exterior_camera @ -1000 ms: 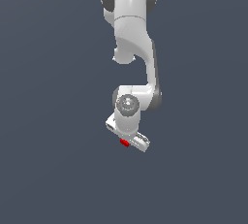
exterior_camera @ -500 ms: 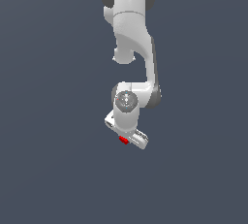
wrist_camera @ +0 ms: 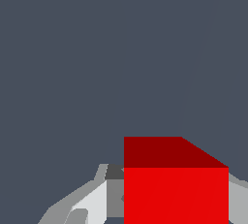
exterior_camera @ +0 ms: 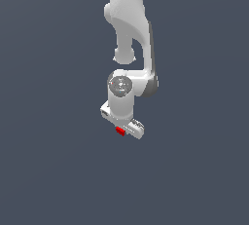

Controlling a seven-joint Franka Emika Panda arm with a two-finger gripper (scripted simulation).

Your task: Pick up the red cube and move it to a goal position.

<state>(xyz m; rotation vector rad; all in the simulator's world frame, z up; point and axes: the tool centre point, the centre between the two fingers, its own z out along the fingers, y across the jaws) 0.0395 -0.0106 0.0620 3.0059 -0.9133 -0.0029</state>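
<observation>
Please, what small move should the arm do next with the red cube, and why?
Probably keep the gripper shut and carry on moving toward the goal. In the wrist view the red cube sits between the fingers, filling the gap, so it looks grasped. No goal marker shows in either view, so the direction cannot be told.

No text, labels, brands, nos. or signs are showing anywhere in either view. Nothing readable is appearing on the white arm (exterior_camera: 127,34), and the red cube (wrist_camera: 175,194) is showing plain faces w/ no markings.
</observation>
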